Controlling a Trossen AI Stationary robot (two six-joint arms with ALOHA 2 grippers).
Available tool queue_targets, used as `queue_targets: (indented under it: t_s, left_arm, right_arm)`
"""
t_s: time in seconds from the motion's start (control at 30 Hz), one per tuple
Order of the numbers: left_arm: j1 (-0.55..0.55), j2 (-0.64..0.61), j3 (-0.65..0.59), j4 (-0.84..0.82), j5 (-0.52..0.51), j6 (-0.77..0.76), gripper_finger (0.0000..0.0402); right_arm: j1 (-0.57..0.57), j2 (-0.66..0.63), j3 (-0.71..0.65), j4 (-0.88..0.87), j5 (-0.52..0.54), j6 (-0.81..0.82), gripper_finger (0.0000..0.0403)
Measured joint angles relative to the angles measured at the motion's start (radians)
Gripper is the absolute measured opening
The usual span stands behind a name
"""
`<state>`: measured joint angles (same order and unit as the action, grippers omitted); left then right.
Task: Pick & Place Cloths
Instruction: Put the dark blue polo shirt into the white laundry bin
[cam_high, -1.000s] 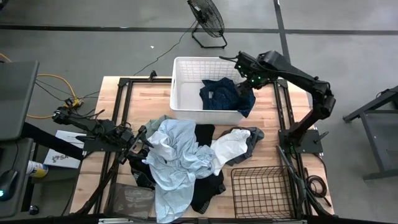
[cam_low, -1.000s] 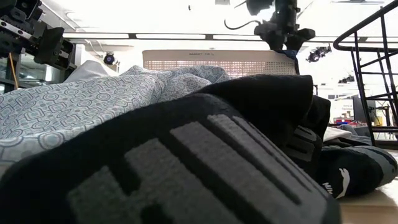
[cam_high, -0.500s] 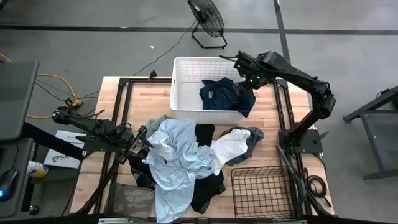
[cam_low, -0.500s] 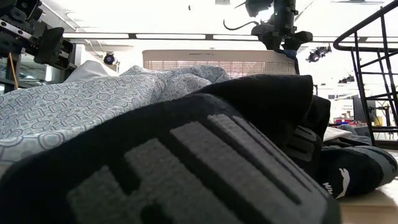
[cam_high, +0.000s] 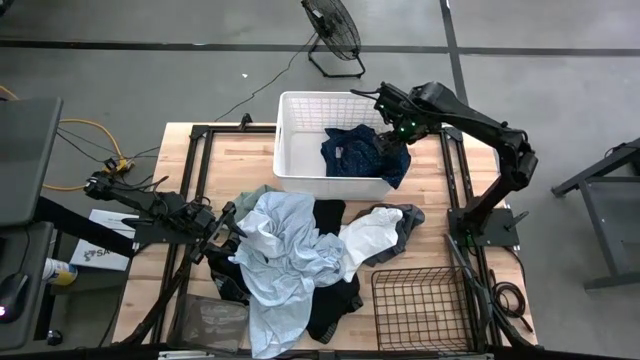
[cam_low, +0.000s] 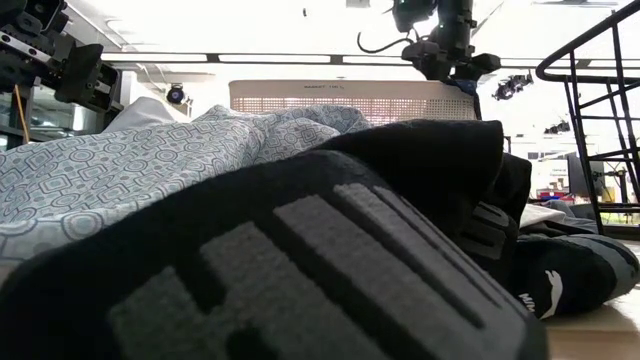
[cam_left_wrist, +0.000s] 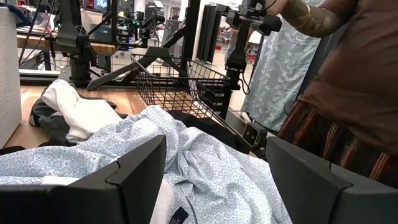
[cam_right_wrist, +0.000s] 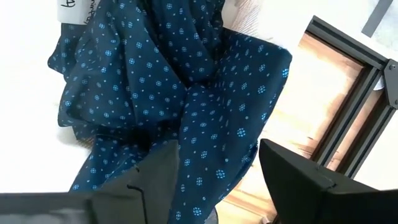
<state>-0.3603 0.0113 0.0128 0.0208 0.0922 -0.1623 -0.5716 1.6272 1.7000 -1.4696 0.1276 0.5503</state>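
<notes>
The white laundry basket (cam_high: 330, 150) sits at the far middle of the wooden surface (cam_high: 240, 160) and serves as the landmark here. Largest of the cloths is the light blue garment (cam_high: 285, 245), heaped just in front of the basket's near wall. It looks thin, limp and light, so it should bunch easily; a raised fold near its crest seems the best place to pinch, since a flat patch would likely slip. Under and beside it, further from the basket, lies the black garment (cam_high: 330, 300), which seems thicker and heavier, with a grey printed panel; it would probably drag the blue one along unless taken by a free edge. The white-grey garment (cam_high: 375, 235) lies in front of the basket's right corner, soft and crumpled, with a loose lobe to grab. The dark navy dotted cloth (cam_high: 360, 152) is inside the basket, one tail draped over its right near rim and hanging outside; it appears light and slick. A sliver of sage green (cam_high: 258, 193) peeks out near the basket's left front corner.

The right gripper (cam_high: 392, 128) hovers above the basket's right rim over the navy cloth, fingers spread and empty. The left gripper (cam_high: 222, 228) waits left of the pile, fingers spread wide, holding nothing.
</notes>
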Motion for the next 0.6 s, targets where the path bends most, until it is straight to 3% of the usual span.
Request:
queue_targets:
  t_s: [0.27, 0.6]
  left_arm:
    - [0.000, 0.000, 0.000, 0.000, 0.000, 0.000, 0.0273]
    - [0.000, 0.000, 0.000, 0.000, 0.000, 0.000, 0.0273]
  right_arm:
    - [0.000, 0.000, 0.000, 0.007, 0.001, -0.014, 0.0145]
    - [-0.001, 0.000, 0.000, 0.006, 0.021, -0.034, 0.0094]
